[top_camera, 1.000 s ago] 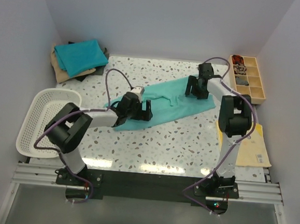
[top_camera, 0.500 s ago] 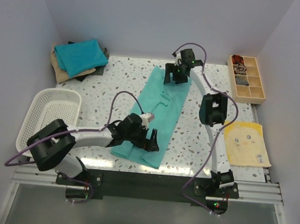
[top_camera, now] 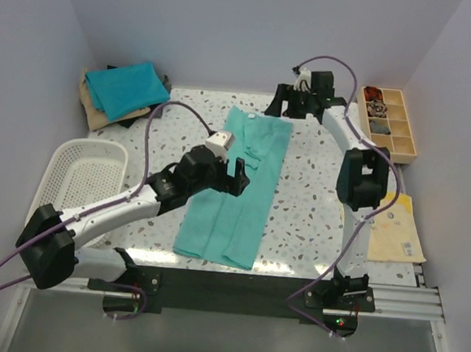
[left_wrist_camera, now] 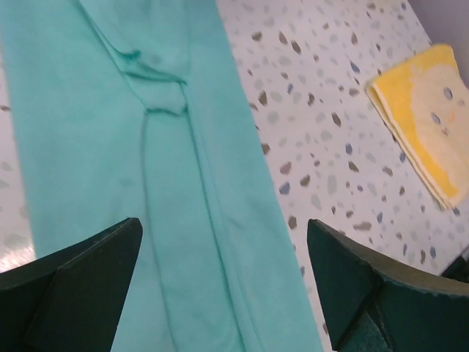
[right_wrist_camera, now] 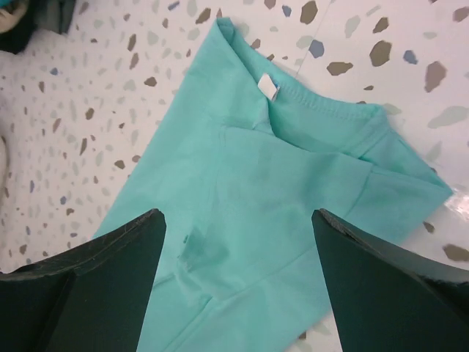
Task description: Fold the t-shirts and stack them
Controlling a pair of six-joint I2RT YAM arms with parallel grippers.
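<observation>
A light sea-green t-shirt (top_camera: 236, 188) lies folded into a long strip running from the far side of the table toward the near edge. Its collar with a white label (right_wrist_camera: 268, 87) is at the far end. My left gripper (top_camera: 221, 181) hovers open over the strip's middle, and cloth (left_wrist_camera: 161, 183) shows between its fingers (left_wrist_camera: 80, 293) untouched. Just past the collar end, my right gripper (top_camera: 291, 107) hangs open above the shirt (right_wrist_camera: 242, 183), holding nothing. At the back left is a stack of folded t-shirts: teal-blue (top_camera: 128, 86) on top, tan (top_camera: 94, 109) and dark (top_camera: 136, 118) below.
A white mesh basket (top_camera: 75, 188) stands at the left edge. A wooden compartment tray (top_camera: 391, 123) sits at the back right. Flat yellow and tan sheets (top_camera: 398, 230) lie at the right, and the yellow one (left_wrist_camera: 425, 110) shows in the left wrist view.
The shirt strip swung from diagonal to lengthwise. My left gripper rose above the strip's middle. My right gripper moved back and up, off the collar end, opening wider.
</observation>
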